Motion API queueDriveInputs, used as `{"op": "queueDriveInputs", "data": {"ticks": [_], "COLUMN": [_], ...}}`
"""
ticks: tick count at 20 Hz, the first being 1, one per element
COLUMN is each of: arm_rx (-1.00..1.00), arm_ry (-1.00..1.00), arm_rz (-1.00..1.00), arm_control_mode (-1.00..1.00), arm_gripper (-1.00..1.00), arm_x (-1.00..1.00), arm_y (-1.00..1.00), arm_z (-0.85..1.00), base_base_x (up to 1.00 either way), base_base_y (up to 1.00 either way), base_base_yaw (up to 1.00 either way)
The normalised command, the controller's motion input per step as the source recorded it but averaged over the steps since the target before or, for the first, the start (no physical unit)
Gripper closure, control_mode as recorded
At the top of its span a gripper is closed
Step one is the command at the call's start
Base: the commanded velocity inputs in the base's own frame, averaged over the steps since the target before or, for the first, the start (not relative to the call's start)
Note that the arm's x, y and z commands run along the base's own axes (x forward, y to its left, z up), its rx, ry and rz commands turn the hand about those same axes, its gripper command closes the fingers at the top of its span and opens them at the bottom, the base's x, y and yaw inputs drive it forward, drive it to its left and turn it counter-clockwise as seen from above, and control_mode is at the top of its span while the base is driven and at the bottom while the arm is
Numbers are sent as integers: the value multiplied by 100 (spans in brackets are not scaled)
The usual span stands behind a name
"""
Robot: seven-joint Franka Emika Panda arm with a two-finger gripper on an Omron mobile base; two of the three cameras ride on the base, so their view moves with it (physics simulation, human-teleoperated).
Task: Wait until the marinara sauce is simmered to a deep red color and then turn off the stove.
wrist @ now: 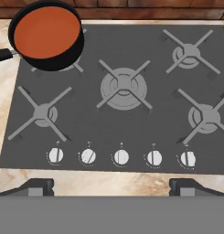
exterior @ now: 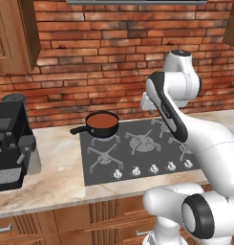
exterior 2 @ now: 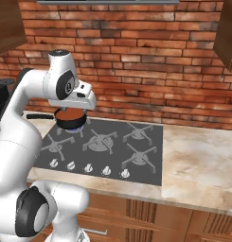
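Kitchen: stove [wrist: 131, 123], brick backsplash [exterior: 113, 57]

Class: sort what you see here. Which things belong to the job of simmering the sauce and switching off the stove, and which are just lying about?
Belongs to the job: marinara sauce, saucepan, stove, knobs, open gripper.

Lying about: coffee machine, counter.

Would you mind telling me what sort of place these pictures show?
A rendered home kitchen: a dark-grey cooktop with star-shaped grates set in a marble counter, a small black saucepan of orange-red sauce, and a red brick wall behind.
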Motion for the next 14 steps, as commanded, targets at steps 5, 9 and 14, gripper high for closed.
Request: {"op": "queueDriveInputs", "data": {"ticks": [5, 9, 14], "arm_rx": [0, 0, 0], "arm_ry": [0, 0, 0], "arm_rz": [0, 0, 0], "arm_control_mode": [-100, -100, -100], "arm_gripper": [-100, -100, -100], "arm_x": [0, 0, 0], "arm_y": [0, 0, 0], "arm_z": [0, 0, 0], "base_base_x": [0, 0, 0], "base_base_y": [0, 0, 0], "base_base_yaw": [0, 0, 0]}}
